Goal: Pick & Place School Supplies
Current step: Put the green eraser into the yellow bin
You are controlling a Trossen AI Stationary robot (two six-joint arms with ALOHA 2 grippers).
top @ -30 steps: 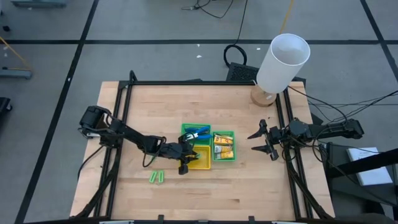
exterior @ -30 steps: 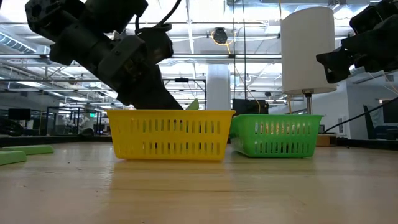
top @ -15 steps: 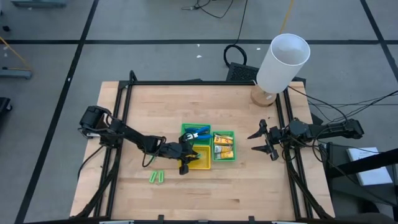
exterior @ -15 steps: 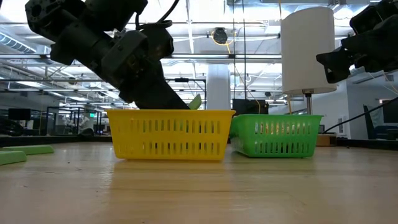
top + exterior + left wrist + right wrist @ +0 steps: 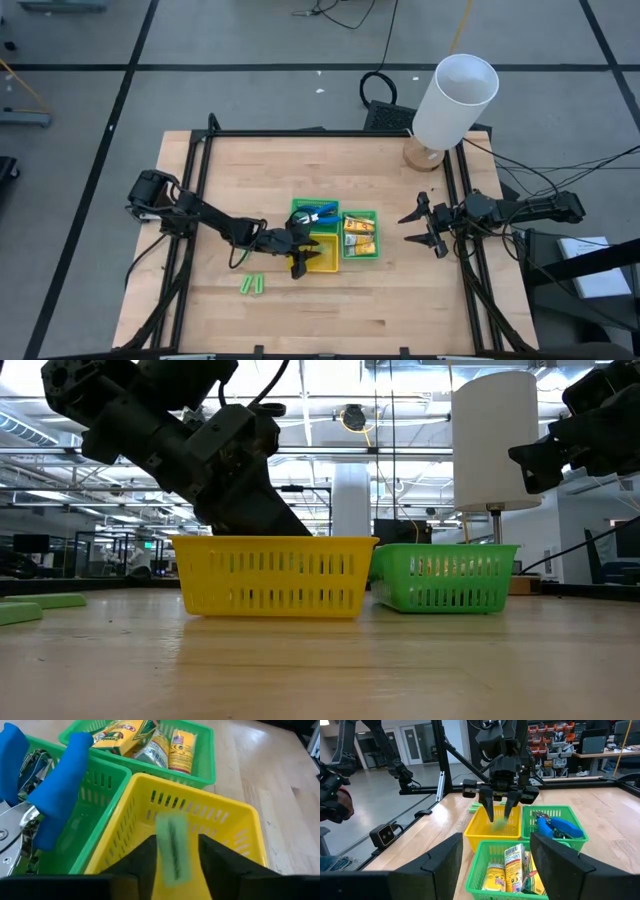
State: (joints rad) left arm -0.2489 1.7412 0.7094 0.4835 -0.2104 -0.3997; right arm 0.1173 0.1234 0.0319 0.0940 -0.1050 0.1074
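Note:
My left gripper (image 5: 303,253) hangs open over the yellow tray (image 5: 325,262) at mid-table, pointing slantwise down into it. A short light-green stick (image 5: 172,851), blurred, shows loose between and just below its spread fingers (image 5: 490,810), inside the tray's walls. Two more green sticks (image 5: 251,285) lie flat on the table near the front, left of the tray. Blue-handled pliers (image 5: 318,212) lie in the green tray behind the yellow one. Yellow-orange packets (image 5: 359,235) fill the green tray to its right. My right gripper (image 5: 422,227) waits open at the table's right edge, pointing level.
A big white cylinder (image 5: 455,98) on a round wooden foot stands at the far right corner. The three trays sit close together at mid-table. Black frame rails (image 5: 190,200) run along the table's left, far and right sides. Bare wood lies around the trays.
My left gripper has rolled a little and opened over the yellow tray, letting go of the green stick. The stick's tip, which stood above the tray's rim in the low view, has dropped out of sight behind the tray wall.

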